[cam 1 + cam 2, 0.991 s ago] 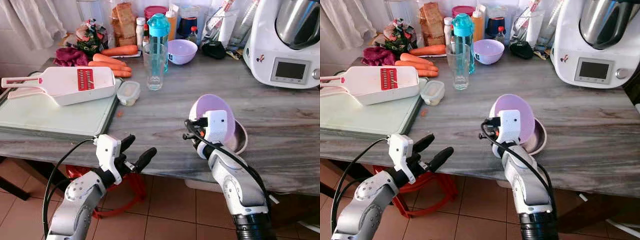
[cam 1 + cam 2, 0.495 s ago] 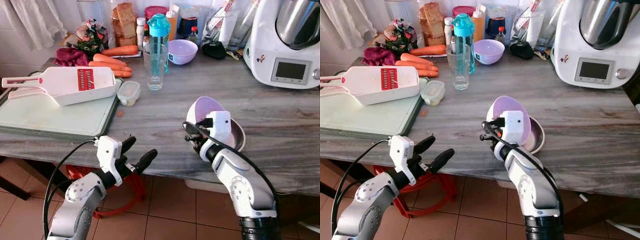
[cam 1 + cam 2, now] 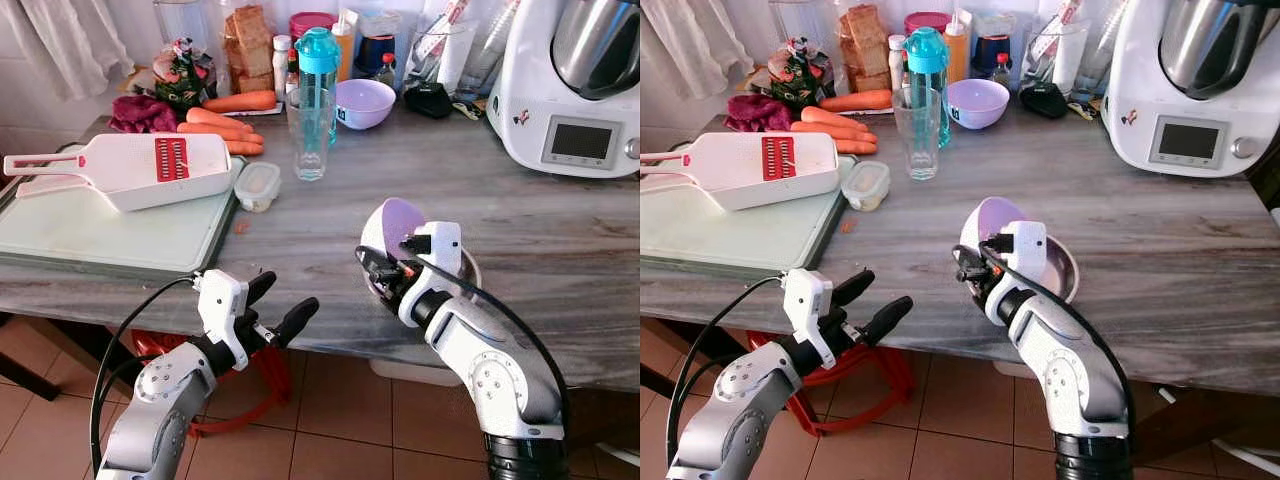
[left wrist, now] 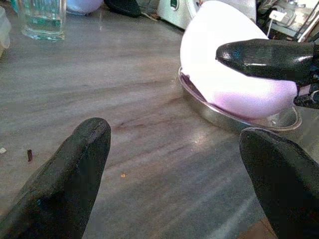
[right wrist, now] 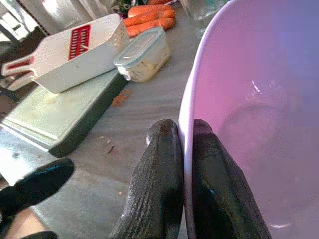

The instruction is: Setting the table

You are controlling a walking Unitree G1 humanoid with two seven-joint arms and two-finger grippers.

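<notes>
My right gripper [image 3: 378,272] is shut on the rim of a lilac plastic bowl [image 3: 388,226], which it holds tilted on edge over a shallow steel dish [image 3: 1067,270] near the counter's front edge. In the right wrist view the two black fingers [image 5: 159,164] pinch the lilac bowl's rim [image 5: 185,149]. My left gripper [image 3: 278,308] hangs open above the counter's front edge, to the left of the bowl. The left wrist view looks between its open fingers [image 4: 75,169] at the lilac bowl [image 4: 234,59] resting in the steel dish [image 4: 234,122].
A green cutting board [image 3: 90,235] with a white and red mandoline [image 3: 150,168] lies at the left. A small lidded container [image 3: 258,185], a glass [image 3: 309,135], a teal bottle [image 3: 318,60], carrots [image 3: 225,120], a second lilac bowl [image 3: 364,102] and a white kitchen machine [image 3: 575,90] stand further back.
My right gripper has drawn the lilac bowl toward me and to the left, tipping it further on edge. The steel dish now shows less from behind it. The left arm has barely moved.
</notes>
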